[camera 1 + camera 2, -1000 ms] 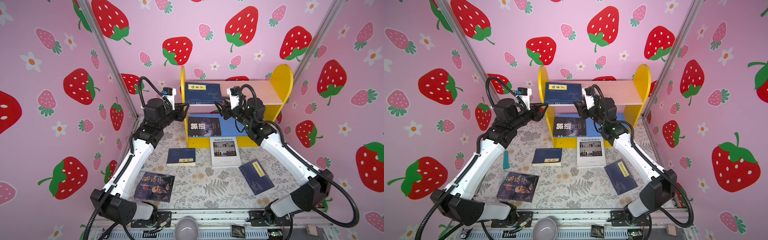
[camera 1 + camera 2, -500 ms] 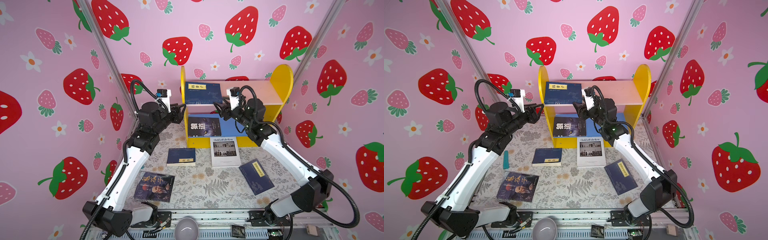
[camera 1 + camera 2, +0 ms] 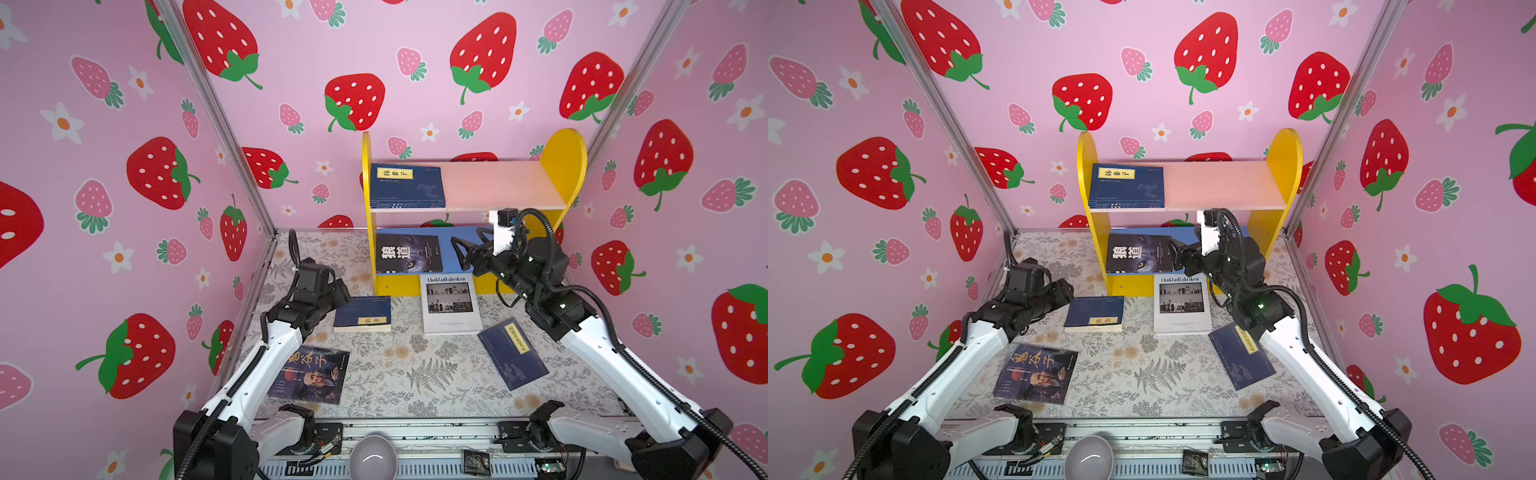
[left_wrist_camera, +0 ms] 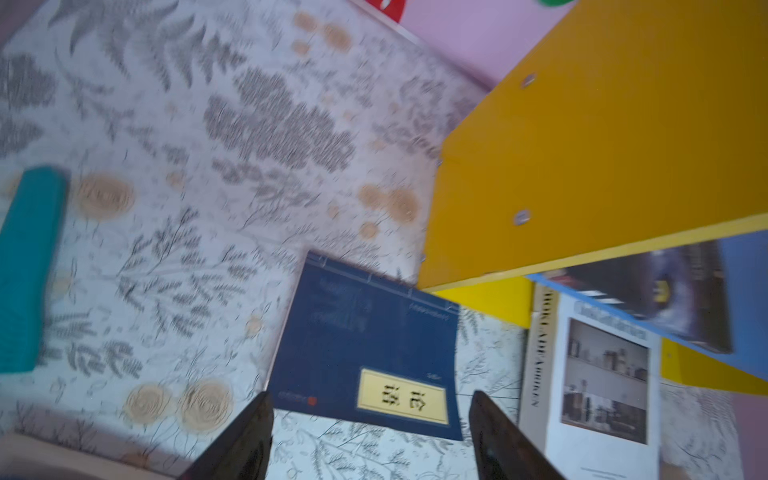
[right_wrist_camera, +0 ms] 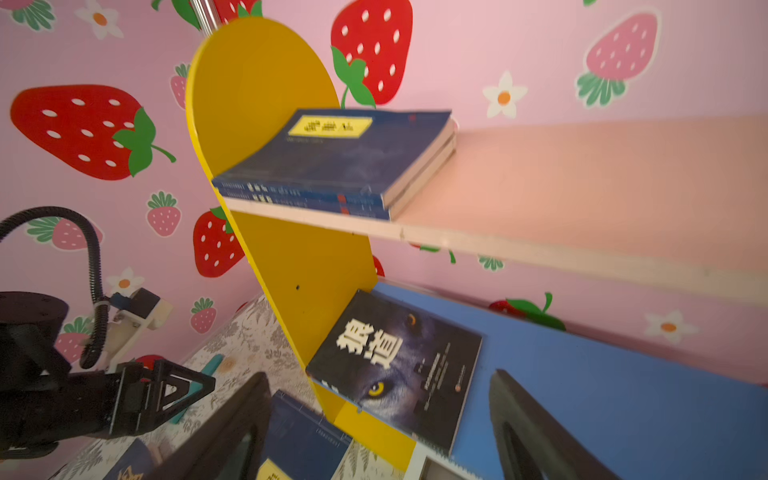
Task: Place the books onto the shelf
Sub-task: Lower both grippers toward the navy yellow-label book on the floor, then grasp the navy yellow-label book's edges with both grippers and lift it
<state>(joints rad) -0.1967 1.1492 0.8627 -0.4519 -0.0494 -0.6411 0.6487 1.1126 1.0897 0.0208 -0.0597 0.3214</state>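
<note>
The shelf (image 3: 565, 158) stands at the back, with two navy books (image 3: 405, 187) stacked on its pink upper board and the black wolf-eye book (image 3: 407, 253) on its blue lower board. Down on the mat lie a navy book (image 3: 363, 313), the white "Chokladfabriken" book (image 3: 451, 303), a tilted navy book (image 3: 511, 353) and the old-man portrait book (image 3: 311, 374). My left gripper (image 4: 370, 399) is open and empty, low over the mat just left of the navy book (image 4: 365, 345). My right gripper (image 5: 380, 376) hangs open and empty out in front of the shelf, higher than the wolf-eye book (image 5: 395, 361).
A teal bar (image 4: 29, 266) lies on the mat near the left wall. A grey bowl (image 3: 372, 457) sits on the front rail. Strawberry-print walls close in the left, back and right sides. The right half of the pink upper board (image 3: 498, 185) is bare.
Both grippers pulled away from the upper board and opened wider. The left arm dropped back down towards the mat beside the navy book. The right gripper stayed at about the same height.
</note>
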